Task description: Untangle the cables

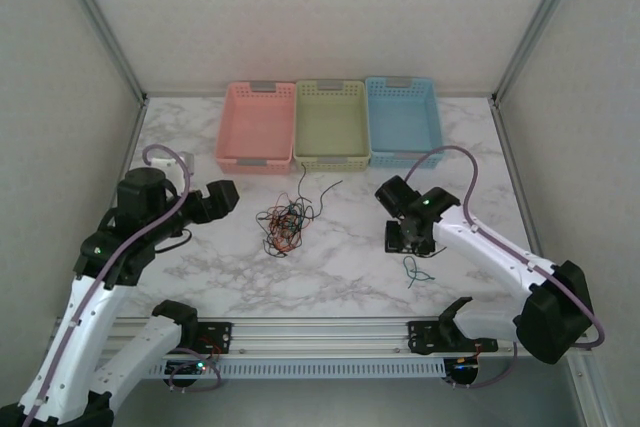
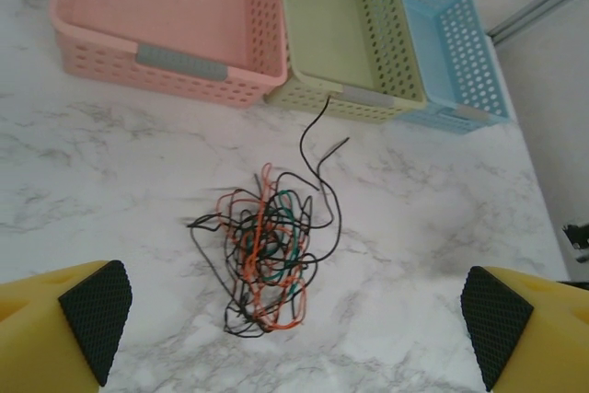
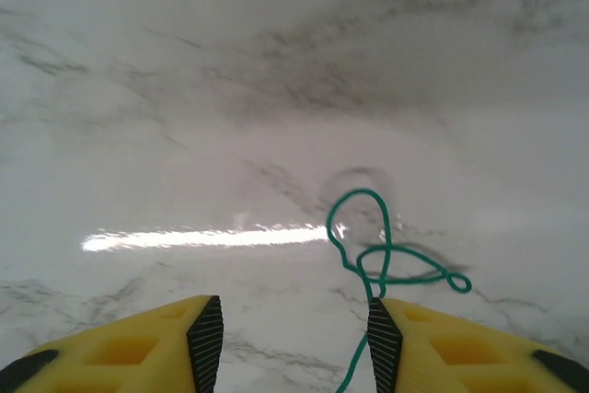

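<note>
A tangle of red-orange, black and teal cables (image 1: 283,225) lies on the marble table in front of the baskets; the left wrist view shows the tangle (image 2: 267,260) with one black end trailing toward the green basket. My left gripper (image 1: 222,197) hovers left of it, its jaws wide open (image 2: 294,315) with nothing between them. A single green cable (image 1: 415,271) lies apart on the table to the right. My right gripper (image 1: 405,237) hangs just above it, half open (image 3: 287,338). The looped green cable (image 3: 386,255) runs past the inner edge of the right finger.
Three baskets stand in a row at the back: pink (image 1: 257,127), yellow-green (image 1: 331,123) and blue (image 1: 403,121). A small white part of my left arm shows near the left wall. Bare marble lies between the tangle and the near rail (image 1: 320,332).
</note>
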